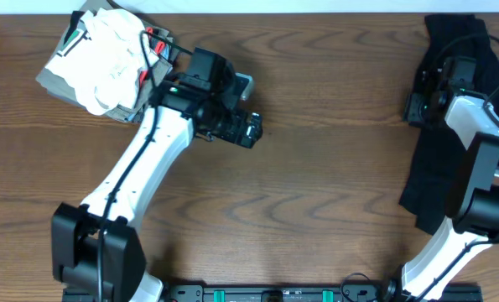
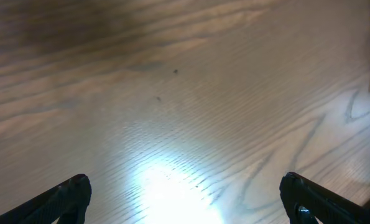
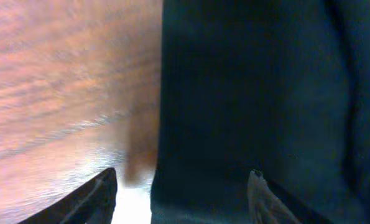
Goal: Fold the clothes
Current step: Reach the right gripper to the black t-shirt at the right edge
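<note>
black garment (image 3: 253,93) beneath right gripper (image 3: 183,179), jaws spread

You have one table (image 1: 316,193) and two arms on it: one left arm (image 1: 140,168) and one right arm (image 1: 477,159). That gives you two grippers, the left gripper (image 1: 251,130) and the right gripper (image 1: 413,107), each showing two fingers (image 2: 66,196) in its own wrist view. You have one black garment (image 1: 423,172). You also have one stack (image 1: 106,59) of folded clothing showing three colours: white, olive-grey and red. How many pieces it holds cannot be told.
</note>
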{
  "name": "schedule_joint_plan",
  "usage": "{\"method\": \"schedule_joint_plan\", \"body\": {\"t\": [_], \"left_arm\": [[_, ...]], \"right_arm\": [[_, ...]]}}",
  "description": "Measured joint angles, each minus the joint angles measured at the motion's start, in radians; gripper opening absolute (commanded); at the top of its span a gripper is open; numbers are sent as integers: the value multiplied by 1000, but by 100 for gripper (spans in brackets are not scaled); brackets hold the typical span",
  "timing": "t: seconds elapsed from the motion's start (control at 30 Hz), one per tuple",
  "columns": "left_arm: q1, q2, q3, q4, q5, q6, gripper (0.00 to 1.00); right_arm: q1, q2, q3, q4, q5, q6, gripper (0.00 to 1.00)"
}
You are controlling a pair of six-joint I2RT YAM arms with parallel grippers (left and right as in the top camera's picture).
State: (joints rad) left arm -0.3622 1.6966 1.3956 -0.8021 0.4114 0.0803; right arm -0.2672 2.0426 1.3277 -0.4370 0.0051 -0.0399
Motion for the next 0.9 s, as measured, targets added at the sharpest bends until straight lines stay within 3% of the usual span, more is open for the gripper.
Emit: {"method": "schedule_joint_plan", "body": {"t": [0.2,0.4,0.6,0.73,0.9], "left_arm": [[-16,21,0,7,0,3,96],[-16,21,0,11,0,4,91],[-16,21,0,14,-33,3,89],[-16,21,0,15,-53,2,77],[-13,21,0,18,-180,-43,71]], "right_arm": [[-5,17,0,7,7,1,55],[-11,18,0,9,10,2,23],[-11,29,7,13,10,4,1],[-11,36,15,11,13,13,1],[-15,39,20,14,-44,15,1]]}}
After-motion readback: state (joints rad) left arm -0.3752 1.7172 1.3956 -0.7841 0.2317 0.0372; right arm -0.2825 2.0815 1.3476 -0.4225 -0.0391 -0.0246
